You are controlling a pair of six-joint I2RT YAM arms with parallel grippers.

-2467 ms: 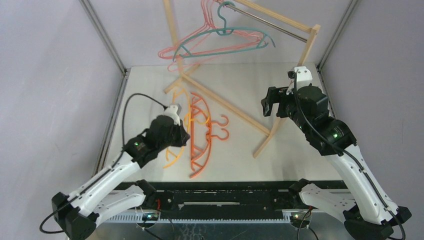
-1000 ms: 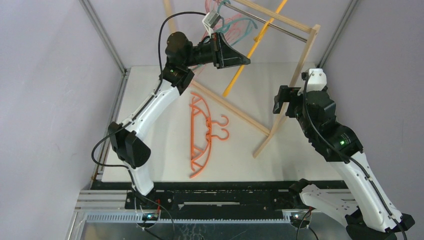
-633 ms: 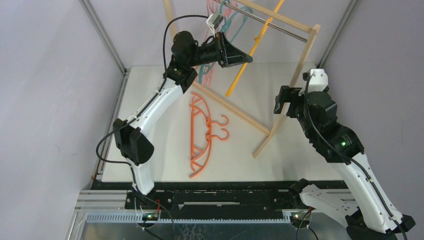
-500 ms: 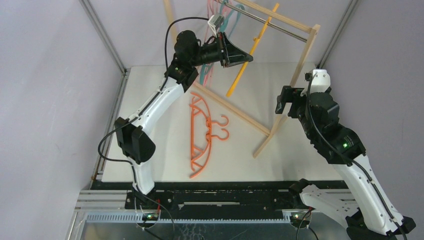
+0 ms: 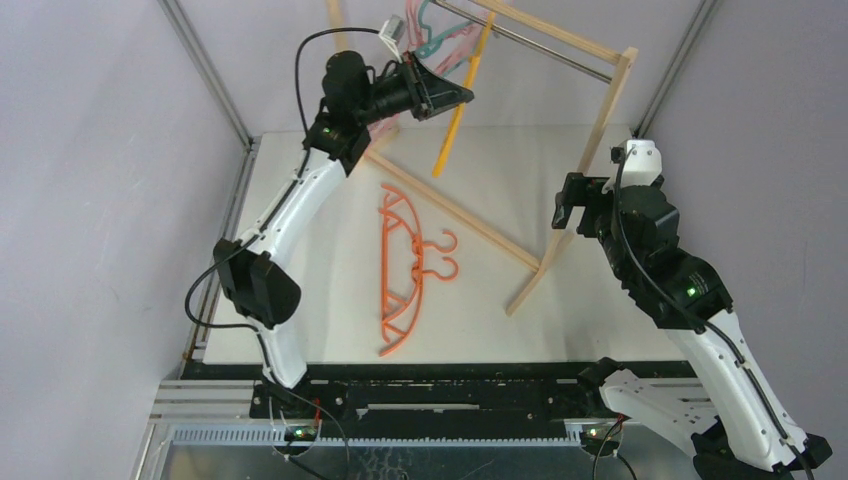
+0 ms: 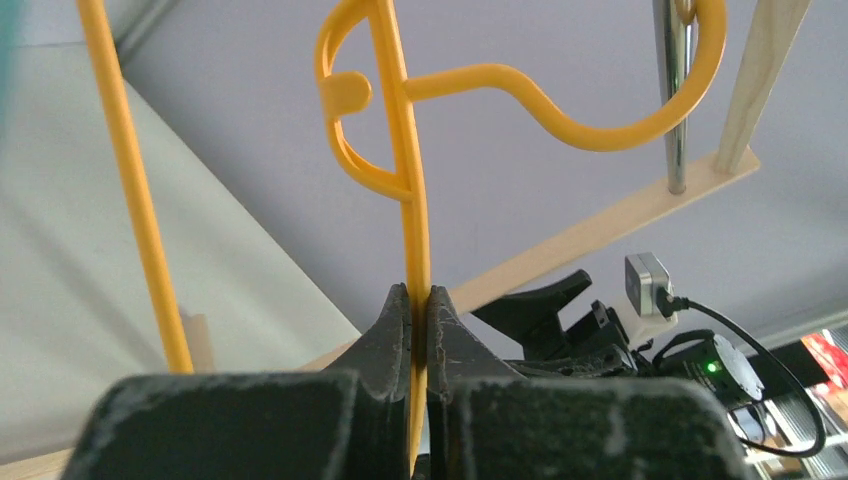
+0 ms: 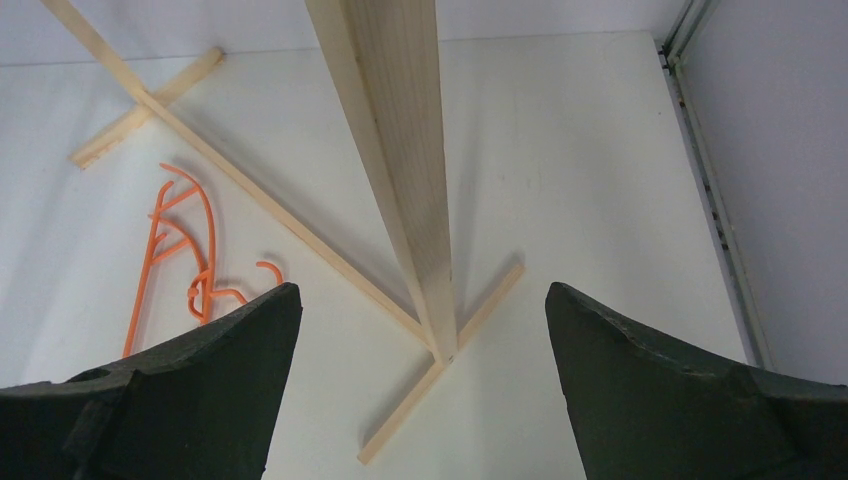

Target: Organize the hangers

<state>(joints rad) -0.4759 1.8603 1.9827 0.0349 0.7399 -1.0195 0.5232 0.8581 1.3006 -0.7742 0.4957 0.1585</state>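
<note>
Left pincer (image 6: 418, 300) is clamped on the yellow hanger (image 6: 405, 160), its hook curling around the metal rod (image 6: 675, 90) (contact unclear); right pincer (image 7: 420, 330) gapes wide near the rack's wooden post (image 7: 395, 150).

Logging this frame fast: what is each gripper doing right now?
Left gripper: closed on the yellow hanger, its hook over the metal rod.
Right gripper: open, holding nothing, near the rack's wooden post.

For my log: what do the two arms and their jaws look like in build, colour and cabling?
Both arms have white link shells with black joint housings. The left arm has a thin black cable looping over its wrist; the right arm has one running along its forearm. Small green lights glow on both. A small white camera module sits by each wrist. The jaws are matte black, scuffed, tapered wedges.
</note>
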